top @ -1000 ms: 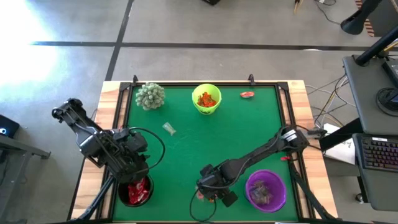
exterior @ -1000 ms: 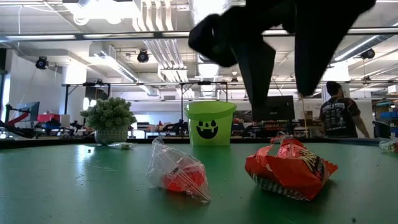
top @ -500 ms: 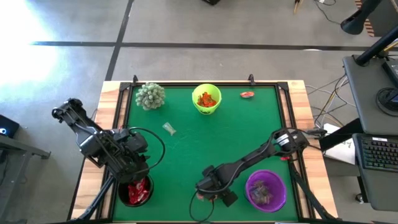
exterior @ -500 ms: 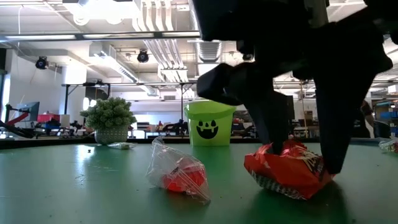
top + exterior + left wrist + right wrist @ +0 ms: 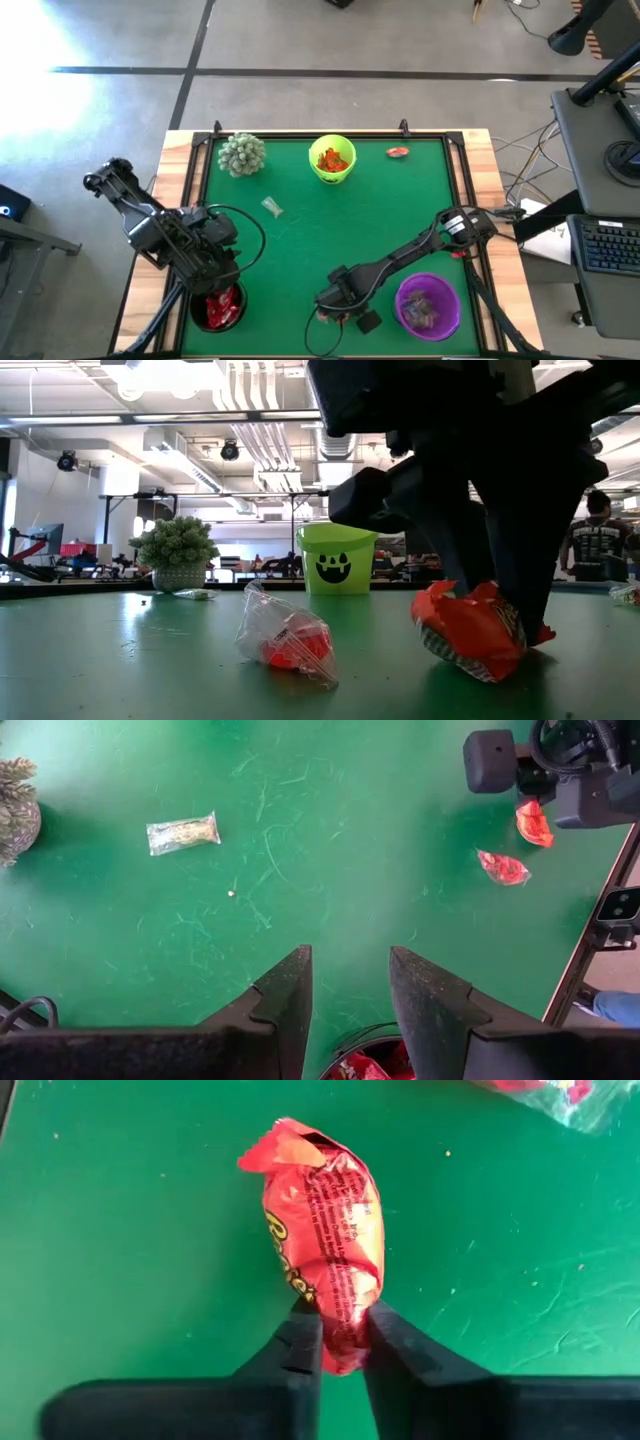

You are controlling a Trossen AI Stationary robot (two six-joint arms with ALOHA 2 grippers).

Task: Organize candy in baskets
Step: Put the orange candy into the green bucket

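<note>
Orange crinkly foil sweet [image 5: 325, 1285] sits pinched in my right gripper [image 5: 335, 1342], fingers nearly closed on its end, low on the green table mat [image 5: 380, 215]. Just beside stands the purple round plastic basket [image 5: 428, 305]; my left gripper [image 5: 346, 990] hangs parted above the black basket [image 5: 217, 308].

The high view looks straight down from far above, taking in the whole green counter [image 5: 380, 215] and the floor around it. The low view sits at counter height on the near edge, facing level across to the far edge and the room behind. It is very close to the orange-wrapped candy [image 5: 472, 630], which the right wrist view also shows from directly above, closer still (between its own fingers). The left wrist view looks down across the counter's middle and sees that candy [image 5: 533, 823] far off.
</note>
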